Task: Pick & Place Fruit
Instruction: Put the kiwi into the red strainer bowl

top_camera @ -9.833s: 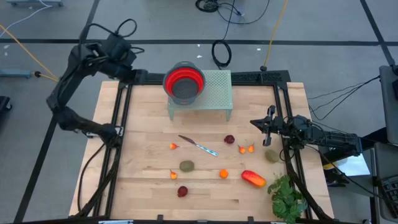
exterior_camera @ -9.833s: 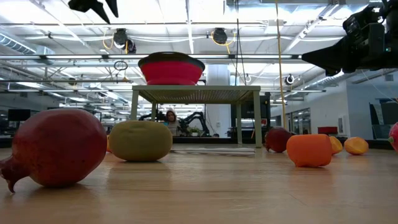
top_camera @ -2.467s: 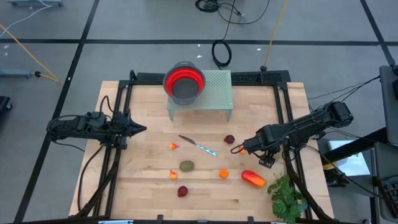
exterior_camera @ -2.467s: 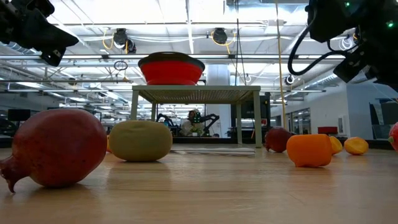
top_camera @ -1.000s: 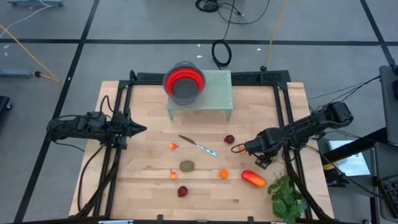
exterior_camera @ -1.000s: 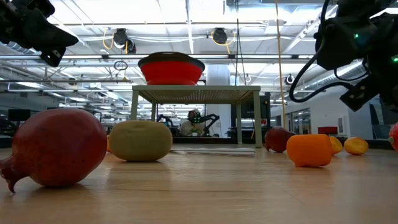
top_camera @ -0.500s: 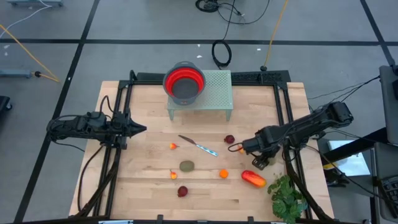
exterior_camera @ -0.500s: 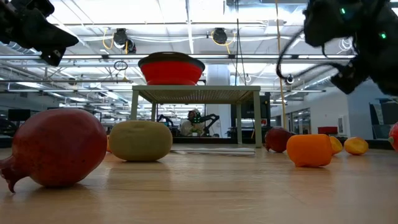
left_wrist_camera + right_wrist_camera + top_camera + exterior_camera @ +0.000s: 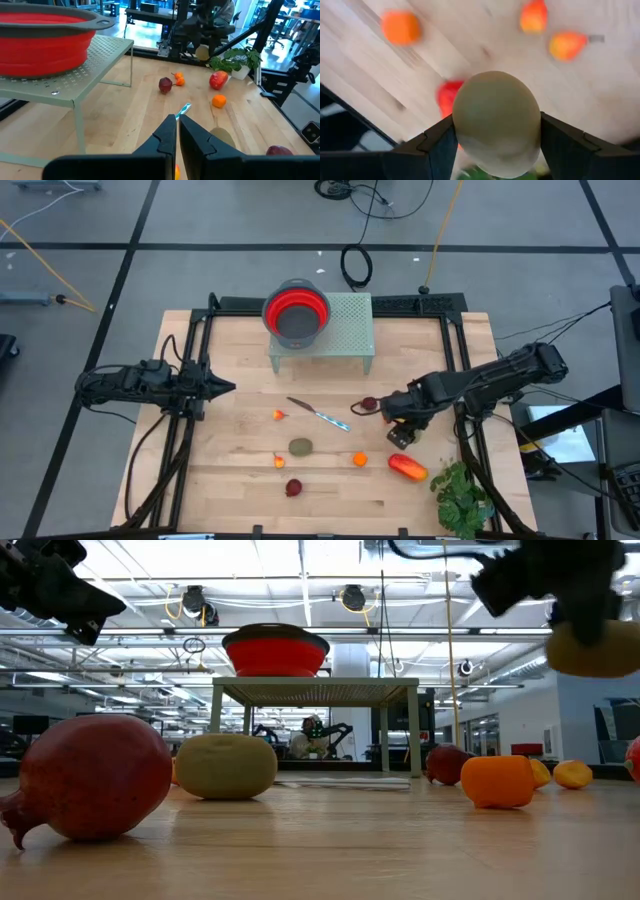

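A pale wooden table (image 9: 240, 480) with a black frame along its edges carries everything. A pale green perforated stand (image 9: 340, 330) sits at the middle of the far edge. Nearer the centre lies a thin silver knife (image 9: 320, 416), a tiny orange fruit (image 9: 279, 416) just to its left. A dark red round fruit (image 9: 369, 404) rests right of the knife. Toward the near edge lie an olive-brown oval (image 9: 300, 446), two small orange pieces (image 9: 359, 459), a second dark red fruit (image 9: 293, 488) and a longer red-orange piece (image 9: 407, 467). A green leafy plant (image 9: 462, 498) stands at the near right corner.
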Controlling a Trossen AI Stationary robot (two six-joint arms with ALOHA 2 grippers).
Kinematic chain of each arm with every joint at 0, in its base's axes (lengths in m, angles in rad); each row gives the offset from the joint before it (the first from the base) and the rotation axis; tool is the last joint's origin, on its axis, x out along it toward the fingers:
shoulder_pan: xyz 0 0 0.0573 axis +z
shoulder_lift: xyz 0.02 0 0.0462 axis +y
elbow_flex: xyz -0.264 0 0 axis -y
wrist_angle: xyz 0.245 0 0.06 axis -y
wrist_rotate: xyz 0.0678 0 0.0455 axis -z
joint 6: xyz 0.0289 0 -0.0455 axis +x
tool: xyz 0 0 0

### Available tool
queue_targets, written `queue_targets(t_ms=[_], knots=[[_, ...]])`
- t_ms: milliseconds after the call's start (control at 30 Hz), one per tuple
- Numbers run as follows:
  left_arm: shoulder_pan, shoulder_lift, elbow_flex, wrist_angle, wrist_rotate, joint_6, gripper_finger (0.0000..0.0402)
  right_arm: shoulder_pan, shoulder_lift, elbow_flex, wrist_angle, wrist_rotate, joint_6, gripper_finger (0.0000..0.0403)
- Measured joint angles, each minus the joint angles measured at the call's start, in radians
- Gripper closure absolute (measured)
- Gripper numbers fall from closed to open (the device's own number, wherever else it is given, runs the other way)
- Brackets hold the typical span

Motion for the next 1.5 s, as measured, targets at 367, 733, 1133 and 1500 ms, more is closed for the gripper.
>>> queue_targets(t_ms=[367,733,1133,1500], knots=[[0.000,0.000,0.000,-0.006,0.000,-0.004,0.0382,-0.014,0.000,0.010,0.520,0.098,0.044,0.0165],[0.000,0.000,0.000,-0.006,0.001,-0.014,0.0382,-0.074,0.000,0.009,0.925,0.160,-0.103,0.0165],[0.000,0.000,0.000,-0.006,0.002,-0.040,0.0382,-0.136,0.000,0.009,1.107,0.152,-0.186,0.0165],[0.000,0.000,0.000,-0.006,0.002,-0.040,0.0382,-0.137,0.001,0.009,1.100,0.153,-0.438,0.0165]])
